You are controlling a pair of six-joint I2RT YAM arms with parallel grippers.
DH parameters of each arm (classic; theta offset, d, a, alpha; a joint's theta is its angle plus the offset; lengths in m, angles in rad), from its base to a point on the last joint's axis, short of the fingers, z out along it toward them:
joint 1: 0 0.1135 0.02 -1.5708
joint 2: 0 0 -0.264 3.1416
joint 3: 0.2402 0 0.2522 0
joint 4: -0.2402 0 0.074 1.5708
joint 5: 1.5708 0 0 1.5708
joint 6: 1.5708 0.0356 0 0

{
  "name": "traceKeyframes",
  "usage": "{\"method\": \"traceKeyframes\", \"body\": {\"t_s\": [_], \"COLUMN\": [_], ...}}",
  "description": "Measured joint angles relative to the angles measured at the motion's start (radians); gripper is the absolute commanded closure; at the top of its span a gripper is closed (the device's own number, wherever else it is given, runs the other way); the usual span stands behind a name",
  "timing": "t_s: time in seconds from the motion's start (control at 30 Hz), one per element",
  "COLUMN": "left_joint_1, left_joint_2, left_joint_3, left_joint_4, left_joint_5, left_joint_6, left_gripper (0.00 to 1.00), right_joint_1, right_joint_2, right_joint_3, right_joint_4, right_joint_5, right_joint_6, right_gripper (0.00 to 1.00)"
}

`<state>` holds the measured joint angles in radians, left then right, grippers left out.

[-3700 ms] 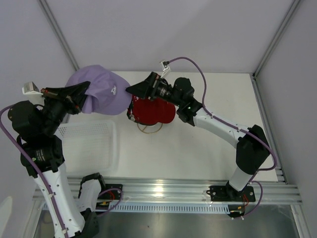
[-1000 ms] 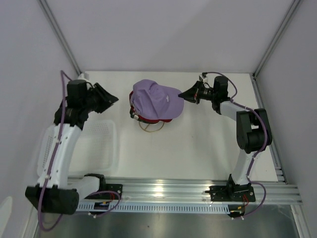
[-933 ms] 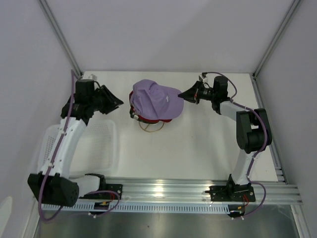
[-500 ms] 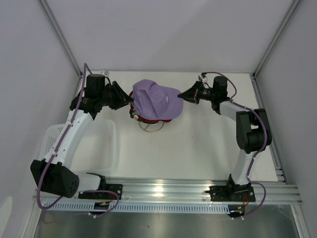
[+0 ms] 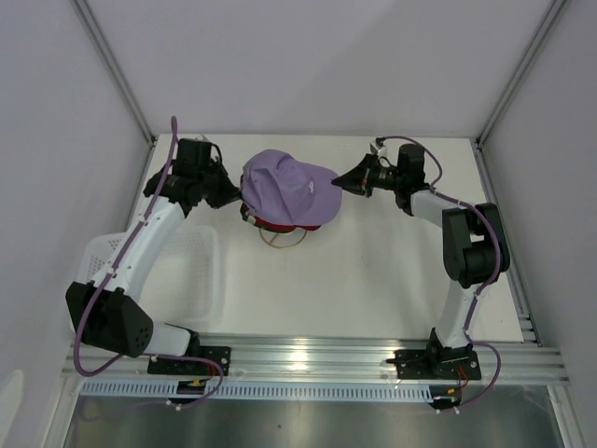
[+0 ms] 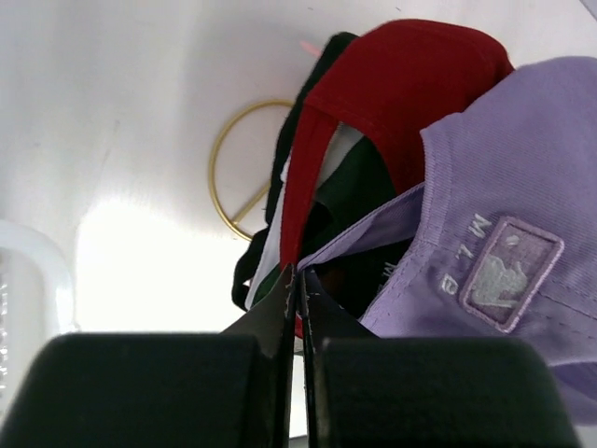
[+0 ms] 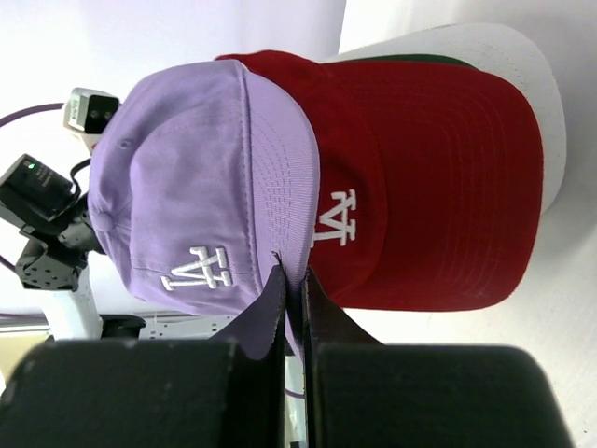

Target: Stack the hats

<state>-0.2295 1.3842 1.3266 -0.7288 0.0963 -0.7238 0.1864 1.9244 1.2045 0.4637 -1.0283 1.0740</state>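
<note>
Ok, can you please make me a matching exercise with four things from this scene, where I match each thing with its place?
Things:
1. lavender cap
2. red cap
3. gold wire ring
4. white mesh basket

Places:
a. flat on the table, partly hidden under the pile of caps
b. on top of the pile
c. on the left side of the table, beside the left arm
d. directly under the top cap

Right pairs: 1-b, 2-d, 3-a, 4-c

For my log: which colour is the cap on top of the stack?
Lavender cap, clearest in the right wrist view.
</note>
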Motion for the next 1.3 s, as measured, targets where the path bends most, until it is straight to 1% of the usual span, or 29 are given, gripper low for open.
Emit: {"method": "traceKeyframes", "body": {"t_s": [0.23,0.5,0.63,0.8,0.9,0.93,0.97,1.0,1.03,1.07,1.1,1.13,1.17,1.2,1.23,1.3], "left_joint_1": [-0.011,-0.018,-0.020,-0.020,-0.020,-0.020,-0.020,-0.020,-0.020,-0.020,-0.020,-0.019,-0.018,-0.018,-0.016,-0.014], "left_joint_2": [0.017,0.025,0.005,-0.016,-0.032,-0.039,-0.044,-0.051,-0.060,-0.066,-0.072,-0.079,-0.084,-0.087,-0.091,-0.103], "left_joint_3": [0.004,-0.053,-0.085,-0.133,-0.155,-0.156,-0.156,-0.156,-0.156,-0.154,-0.149,-0.140,-0.130,-0.119,-0.108,-0.077], "left_joint_4": [-0.029,0.022,0.041,0.085,0.114,0.116,0.114,0.111,0.106,0.096,0.080,0.055,0.029,0.006,-0.018,-0.066], "left_joint_5": [-0.114,-0.145,-0.166,-0.172,-0.166,-0.164,-0.163,-0.165,-0.168,-0.173,-0.180,-0.195,-0.205,-0.214,-0.224,-0.241], "left_joint_6": [0.000,-0.010,-0.010,-0.010,-0.001,0.010,0.023,0.038,0.055,0.074,0.092,0.116,0.138,0.152,0.172,0.213], "left_gripper": [0.99,0.99,0.99,0.99,0.94,0.87,0.82,0.77,0.69,0.65,0.62,0.55,0.51,0.48,0.39,0.26], "right_joint_1": [0.023,0.050,0.061,0.065,0.065,0.065,0.065,0.065,0.065,0.065,0.066,0.066,0.067,0.068,0.068,0.066], "right_joint_2": [0.065,0.162,0.189,0.208,0.209,0.206,0.202,0.193,0.181,0.165,0.151,0.136,0.124,0.109,0.097,0.054], "right_joint_3": [0.032,0.091,0.143,0.171,0.175,0.175,0.175,0.175,0.177,0.187,0.201,0.217,0.232,0.242,0.246,0.253], "right_joint_4": [-0.042,-0.087,-0.129,-0.148,-0.161,-0.167,-0.175,-0.192,-0.215,-0.259,-0.301,-0.353,-0.407,-0.459,-0.491,-0.573], "right_joint_5": [0.002,-0.013,-0.016,-0.020,-0.028,-0.027,-0.027,-0.023,-0.013,0.003,0.022,0.061,0.094,0.133,0.153,0.207], "right_joint_6": [-0.063,-0.145,-0.193,-0.222,-0.230,-0.237,-0.243,-0.257,-0.272,-0.296,-0.328,-0.375,-0.415,-0.461,-0.487,-0.534], "right_gripper": [1.00,1.00,1.00,1.00,1.00,1.00,1.00,0.92,0.82,0.65,0.52,0.12,0.01,0.01,0.00,0.00]}}
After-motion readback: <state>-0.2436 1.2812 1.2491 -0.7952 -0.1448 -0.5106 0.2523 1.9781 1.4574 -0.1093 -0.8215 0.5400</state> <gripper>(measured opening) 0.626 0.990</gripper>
